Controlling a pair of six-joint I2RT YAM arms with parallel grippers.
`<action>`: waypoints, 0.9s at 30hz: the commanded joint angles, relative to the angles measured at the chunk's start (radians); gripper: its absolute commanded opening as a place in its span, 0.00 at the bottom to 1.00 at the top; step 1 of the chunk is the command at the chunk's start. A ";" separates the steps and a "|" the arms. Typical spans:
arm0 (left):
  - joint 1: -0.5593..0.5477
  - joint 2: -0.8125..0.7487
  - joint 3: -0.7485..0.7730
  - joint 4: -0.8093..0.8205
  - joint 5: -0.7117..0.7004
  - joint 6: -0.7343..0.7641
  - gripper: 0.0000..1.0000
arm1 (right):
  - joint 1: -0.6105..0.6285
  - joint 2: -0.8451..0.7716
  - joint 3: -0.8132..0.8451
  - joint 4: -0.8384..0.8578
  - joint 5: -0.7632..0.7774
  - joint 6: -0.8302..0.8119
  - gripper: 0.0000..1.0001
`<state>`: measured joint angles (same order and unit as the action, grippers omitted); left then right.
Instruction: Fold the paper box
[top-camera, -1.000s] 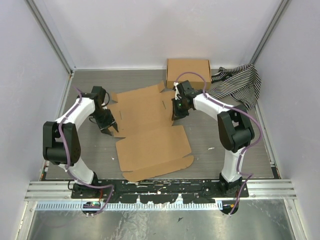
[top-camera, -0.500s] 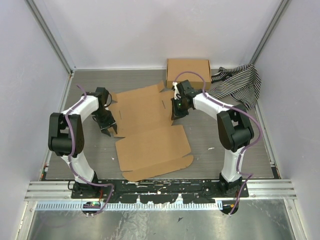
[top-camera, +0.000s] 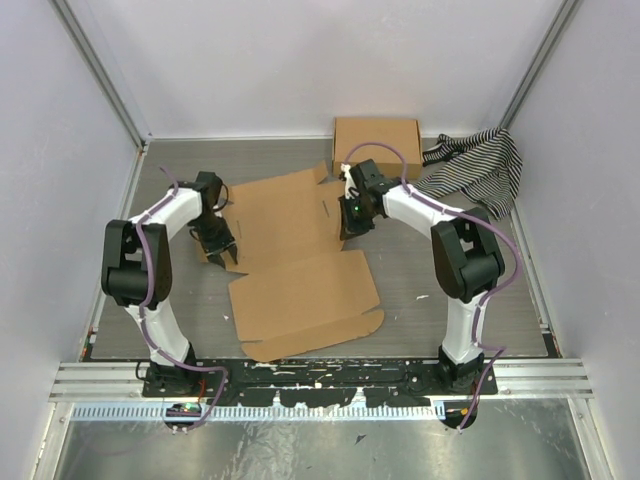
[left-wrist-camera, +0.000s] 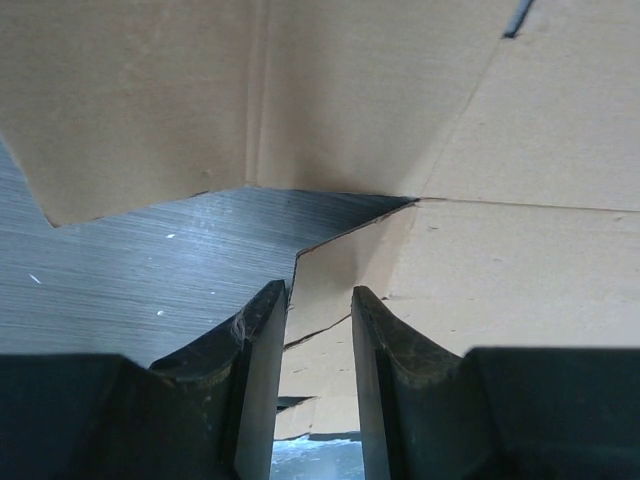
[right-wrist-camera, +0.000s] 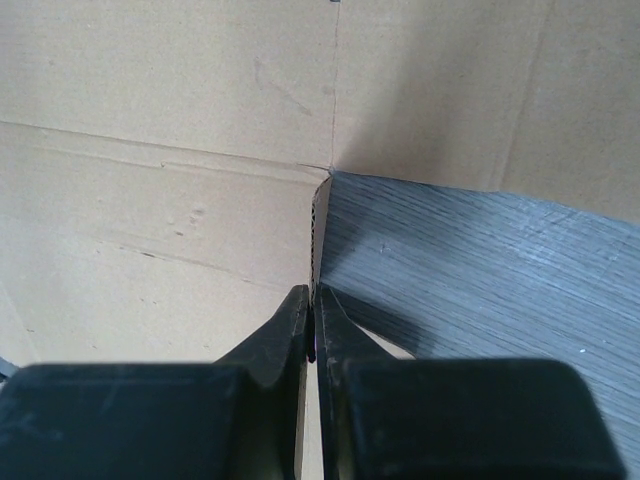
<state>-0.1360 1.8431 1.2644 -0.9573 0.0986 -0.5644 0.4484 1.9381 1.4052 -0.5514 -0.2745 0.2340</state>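
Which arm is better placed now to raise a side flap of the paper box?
Right. The right claw is shut on the paper box edge; the left claw is open around a flap corner.

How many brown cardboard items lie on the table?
2. The unfolded paper box lies flat in the middle of the top view. A formed cardboard box sits at the far edge, beside the striped cloth. Nothing suggests a hidden third.
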 joint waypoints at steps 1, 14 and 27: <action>-0.020 -0.012 0.056 0.009 0.032 0.000 0.39 | 0.018 0.003 0.061 0.002 0.000 -0.029 0.11; -0.130 0.073 0.169 0.024 0.062 -0.054 0.38 | 0.076 0.021 0.138 -0.037 0.082 -0.040 0.46; -0.172 0.203 0.193 0.078 0.061 -0.075 0.38 | 0.134 0.113 0.131 -0.032 0.071 -0.016 0.49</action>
<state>-0.2970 1.9934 1.4433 -0.9291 0.1604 -0.6178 0.5594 2.0373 1.5162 -0.5930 -0.2066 0.2089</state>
